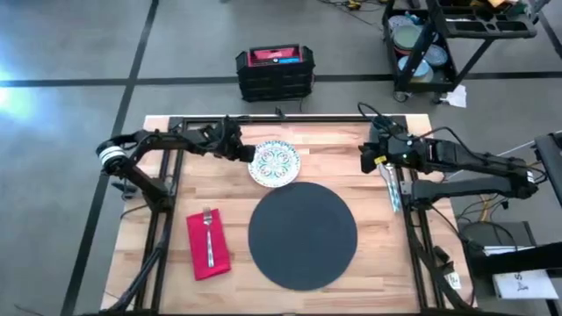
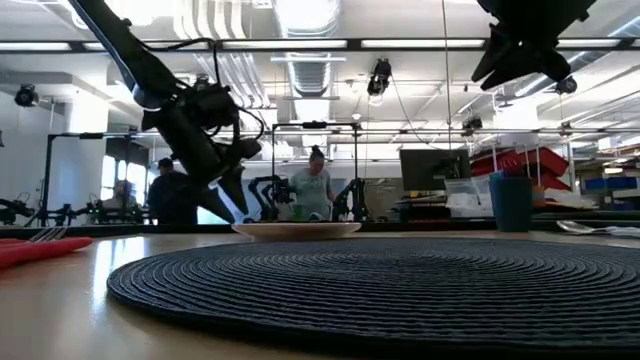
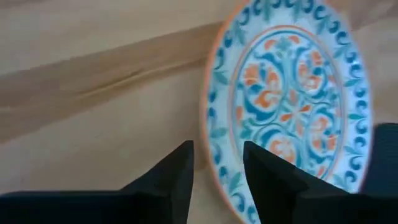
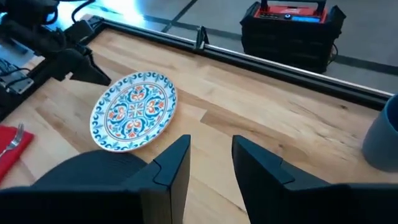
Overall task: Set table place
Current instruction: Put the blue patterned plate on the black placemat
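Planks of light wood make up the large rectangular table (image 1: pixel 351 140), which fills the middle of the high view inside its black rail frame. Next in size is the round dark grey woven mat (image 1: pixel 303 235), lying low and centre in that frame, bare on top. At lower left lies the red cloth napkin (image 1: pixel 209 243) with a silver fork (image 1: pixel 209 230) resting on it. The small white plate with its blue and orange pattern (image 1: pixel 273 163) sits flat on the wood just above the mat's upper left edge, near it, though I cannot tell whether the two touch. My left gripper (image 1: pixel 253 154) is at the plate's left rim, fingers spread a little, and my wrist view shows that rim lying right before them, nothing pinched yet. My right gripper (image 1: pixel 370 158) hangs over the table's upper right, fingers parted and empty, with a dark blue cup (image 2: pixel 511 202) standing on that side. I judge the plate stiff, light, glazed and so slippery, and liable to chip; I would take it by the raised rim with one finger under the lip, since the flat centre offers nothing to pinch.
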Available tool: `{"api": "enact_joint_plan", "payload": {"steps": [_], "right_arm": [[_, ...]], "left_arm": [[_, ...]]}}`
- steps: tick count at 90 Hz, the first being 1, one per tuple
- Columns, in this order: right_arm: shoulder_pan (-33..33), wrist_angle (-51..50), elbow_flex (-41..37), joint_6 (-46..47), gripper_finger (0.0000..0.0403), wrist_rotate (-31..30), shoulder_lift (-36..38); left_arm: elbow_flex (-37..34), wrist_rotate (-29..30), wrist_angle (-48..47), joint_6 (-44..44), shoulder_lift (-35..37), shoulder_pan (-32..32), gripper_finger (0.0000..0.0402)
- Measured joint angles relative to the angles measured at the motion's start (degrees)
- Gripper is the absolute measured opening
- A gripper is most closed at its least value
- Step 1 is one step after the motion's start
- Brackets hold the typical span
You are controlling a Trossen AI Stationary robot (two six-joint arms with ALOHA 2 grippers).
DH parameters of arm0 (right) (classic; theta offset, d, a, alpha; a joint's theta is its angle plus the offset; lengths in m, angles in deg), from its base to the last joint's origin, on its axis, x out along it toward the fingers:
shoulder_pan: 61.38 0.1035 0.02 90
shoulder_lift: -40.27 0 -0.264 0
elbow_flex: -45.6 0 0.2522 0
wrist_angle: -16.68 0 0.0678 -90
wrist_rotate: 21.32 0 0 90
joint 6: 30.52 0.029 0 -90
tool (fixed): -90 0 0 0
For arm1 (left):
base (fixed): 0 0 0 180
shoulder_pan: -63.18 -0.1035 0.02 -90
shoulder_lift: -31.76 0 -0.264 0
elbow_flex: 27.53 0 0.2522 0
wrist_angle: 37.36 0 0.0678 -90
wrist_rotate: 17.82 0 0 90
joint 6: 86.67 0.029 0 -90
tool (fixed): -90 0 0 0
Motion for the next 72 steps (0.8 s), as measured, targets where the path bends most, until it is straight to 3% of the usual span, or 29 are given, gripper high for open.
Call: {"api": "enact_joint_plan", "payload": {"steps": [30,72], "right_arm": [[0.0,0.0,0.0,0.3,0.0118,0.2,0.0],[0.0,0.0,0.0,-0.4,0.0102,0.2,0.0]], "left_arm": [[-0.6,-2.3,5.0,-0.9,-2.1,0.0,0.0146],[-3.6,-5.7,9.8,-2.3,-2.2,0.0,0.0117]]}}
